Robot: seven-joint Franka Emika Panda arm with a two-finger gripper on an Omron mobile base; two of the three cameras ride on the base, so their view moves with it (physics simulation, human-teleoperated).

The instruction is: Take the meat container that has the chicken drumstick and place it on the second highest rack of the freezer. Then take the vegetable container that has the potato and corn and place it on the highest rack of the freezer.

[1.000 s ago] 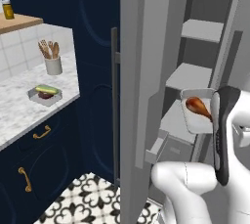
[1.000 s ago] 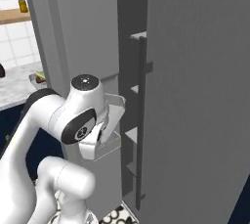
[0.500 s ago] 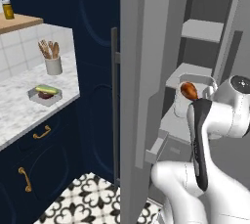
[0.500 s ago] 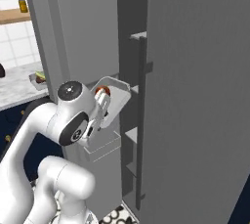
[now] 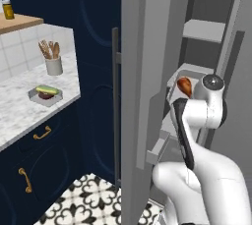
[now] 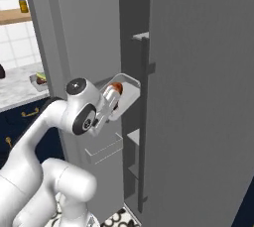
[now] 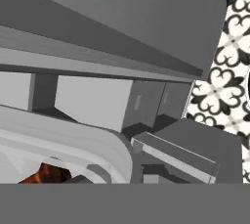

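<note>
My gripper [image 6: 109, 104] is shut on the rim of the meat container [image 6: 128, 88], a pale grey tray held tilted in the air at the open front of the freezer [image 6: 198, 97]. The orange-brown chicken drumstick [image 6: 115, 89] lies inside it. From the left, the drumstick [image 5: 184, 85] shows just above my arm, level with a pale shelf [image 5: 191, 70]; a higher shelf [image 5: 204, 30] sits above. The hand view shows the tray's rim [image 7: 73, 140] and a bit of drumstick [image 7: 46, 174]. The vegetable container [image 5: 46, 94] with corn and potato rests on the marble counter [image 5: 19, 113].
The freezer's open grey door [image 5: 142, 71] with its dark bar handle [image 5: 115, 96] stands left of my arm. A utensil holder [image 5: 53, 63] stands on the counter, and a jar [image 5: 8, 9] on a wooden shelf. Navy cabinets and patterned floor tiles [image 5: 93, 199] lie below.
My arm has raised the meat container and carried it toward the freezer's shelves, the wrist turning as it went. The vegetable container has not moved.
</note>
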